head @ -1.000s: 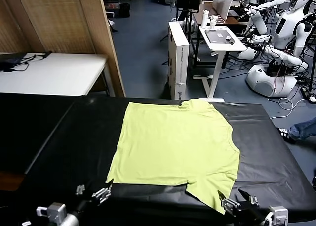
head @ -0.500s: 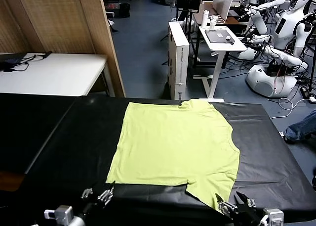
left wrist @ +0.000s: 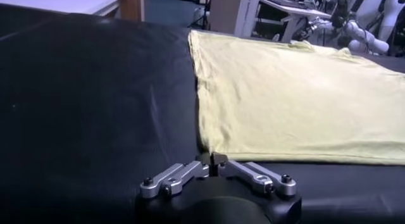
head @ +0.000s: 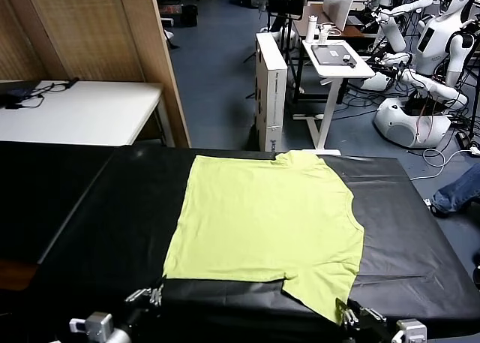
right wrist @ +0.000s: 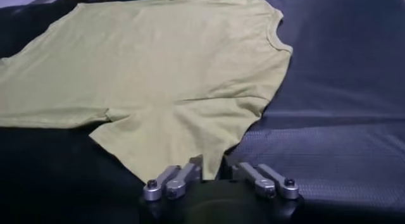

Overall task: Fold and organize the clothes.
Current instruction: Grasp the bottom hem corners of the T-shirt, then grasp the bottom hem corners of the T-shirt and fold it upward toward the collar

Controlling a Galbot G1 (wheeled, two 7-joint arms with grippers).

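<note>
The clothes, one lime yellow-green T-shirt (head: 262,223), lie spread flat on the black table (head: 97,223), with the neck toward the right side. My left gripper (head: 155,293) is at the table's near edge, shut on the shirt's near left hem corner (left wrist: 204,147). In the left wrist view that gripper (left wrist: 211,159) has its tips pressed together right at the cloth's corner. My right gripper (head: 346,313) is shut on the tip of the near sleeve (right wrist: 190,143). In the right wrist view the yellow cloth runs down between its fingers (right wrist: 212,165).
The black table's front edge lies just under both grippers. A white desk (head: 82,110) stands at the back left, and a tall cardboard box (head: 270,88) and a small white stand (head: 337,58) stand behind the table. Other robots (head: 420,95) are parked at the far right.
Both grippers have gone from open to shut. Each has come down a little onto the shirt's near edge. The shirt itself lies as before.
</note>
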